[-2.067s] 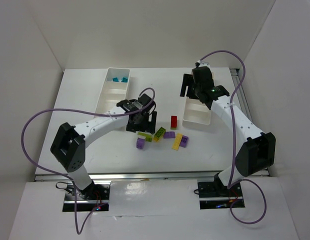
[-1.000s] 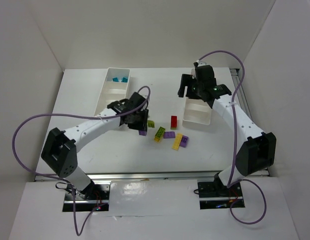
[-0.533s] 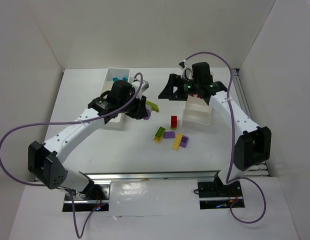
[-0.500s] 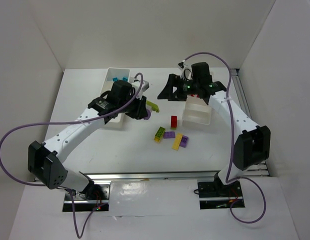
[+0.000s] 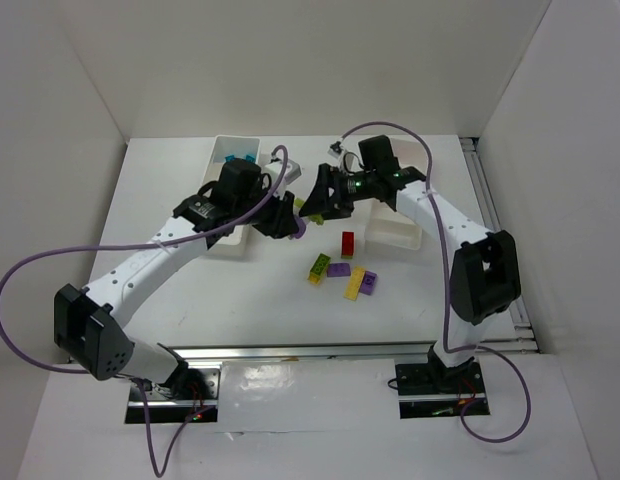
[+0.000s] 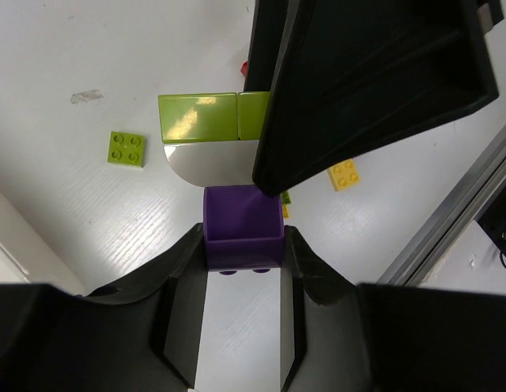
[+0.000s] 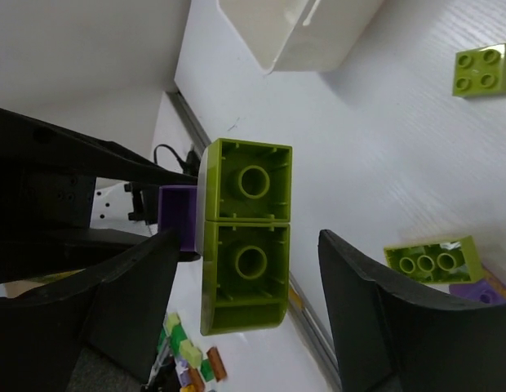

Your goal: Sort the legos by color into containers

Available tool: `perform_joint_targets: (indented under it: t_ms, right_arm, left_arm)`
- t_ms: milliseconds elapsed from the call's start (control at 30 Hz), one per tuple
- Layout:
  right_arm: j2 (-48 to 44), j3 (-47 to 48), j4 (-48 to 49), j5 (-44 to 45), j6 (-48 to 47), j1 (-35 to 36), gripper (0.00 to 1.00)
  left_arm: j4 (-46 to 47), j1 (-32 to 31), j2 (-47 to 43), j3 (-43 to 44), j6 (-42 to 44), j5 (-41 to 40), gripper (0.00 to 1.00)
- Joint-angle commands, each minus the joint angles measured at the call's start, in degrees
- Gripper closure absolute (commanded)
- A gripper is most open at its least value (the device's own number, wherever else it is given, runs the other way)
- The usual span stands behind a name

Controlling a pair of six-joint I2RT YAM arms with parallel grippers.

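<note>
The left gripper (image 6: pixel 243 245) pinches the purple brick (image 6: pixel 241 214), whose joined lime brick (image 6: pixel 200 118) juts toward twelve o'clock between the wide-open fingers of the right gripper (image 7: pixel 246 241), where an off-centre squeeze might twist the pair loose.

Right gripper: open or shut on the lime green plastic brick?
Open: in its wrist view the right gripper has both black fingers clear of the lime green plastic brick, gaps either side.

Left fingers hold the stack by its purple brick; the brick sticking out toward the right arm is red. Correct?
Not red. The left wrist view shows a lime green plastic brick sticking out; the left fingers do hold the purple plastic brick.
</note>
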Motion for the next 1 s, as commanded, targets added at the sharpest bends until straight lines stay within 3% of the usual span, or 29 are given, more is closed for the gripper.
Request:
perform_joint_targets:
  t_ms: [0, 167, 267, 467, 667, 967]
  right_arm:
    - [1.30, 0.62, 4.18, -2.71, 0.02, 1.73, 0.26]
    - [1.83, 0.09, 5.67, -4.02, 0.71, 2.26, 0.40]
    - [1.83, -0.43, 6.47, -3.50, 1.86, 2.26, 0.56]
    - [-2.56, -2.37, 8.67, 8.52, 4.50, -0.19, 0.80]
    - [-4.06, -0.52, 4.45, 23.47, 3.27, -0.20, 0.80]
    - [4.72, 5.00, 1.90, 38.41, 2.04, 4.19, 0.77]
  left_arm:
    - [2.68, 0.61, -2.11, -0.17, 1.62, 2.74, 1.00]
    - [2.68, 0.61, -2.11, -0.17, 1.62, 2.75, 1.00]
    - [2.68, 0.61, -2.11, -0.17, 2.15, 3.27, 1.00]
    - [1.46, 2.62, -2.11, -0.69, 2.67, 2.66, 1.00]
    - [-1.18, 7.37, -0.89, -1.58, 1.45, 5.64, 1.00]
    - [-9.17, 18.71, 13.08, 13.09, -12.87, -2.70, 1.00]
